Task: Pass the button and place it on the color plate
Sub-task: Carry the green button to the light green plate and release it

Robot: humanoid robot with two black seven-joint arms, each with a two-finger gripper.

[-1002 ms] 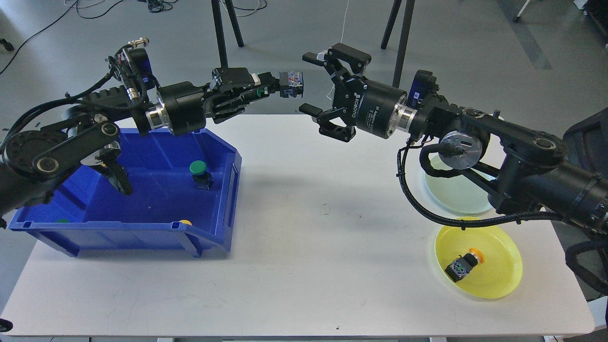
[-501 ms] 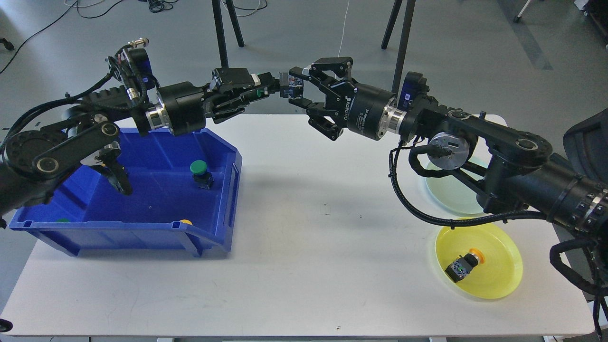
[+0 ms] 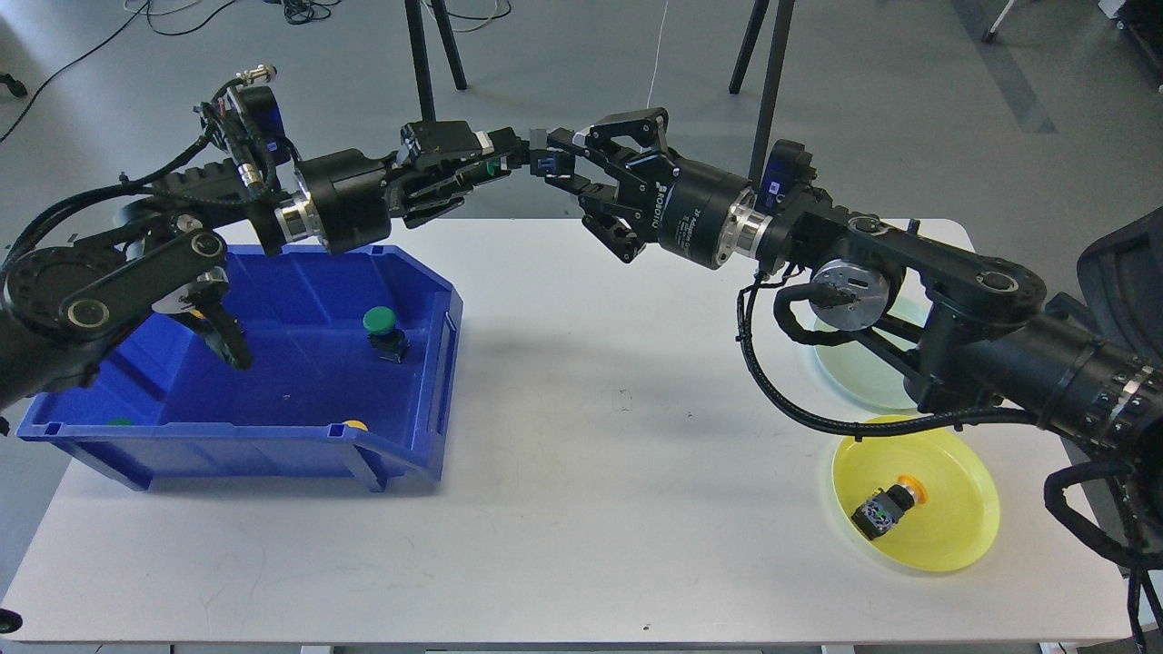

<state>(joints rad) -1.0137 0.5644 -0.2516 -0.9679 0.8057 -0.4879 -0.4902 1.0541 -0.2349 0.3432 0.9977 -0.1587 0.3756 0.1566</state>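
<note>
Green-capped button (image 3: 542,163), boxy dark body, sat clamped in left pincer (image 3: 509,156) above the matte white counter (image 3: 581,509). Right pincer (image 3: 568,162) had closed around its far end.

A green-capped button (image 3: 531,161) hangs level above the counter's far edge, pinched between both pincers, while the pale green plate (image 3: 863,377) (half hidden by an arm) and the yellow plate (image 3: 954,490) lie at the right.
</note>
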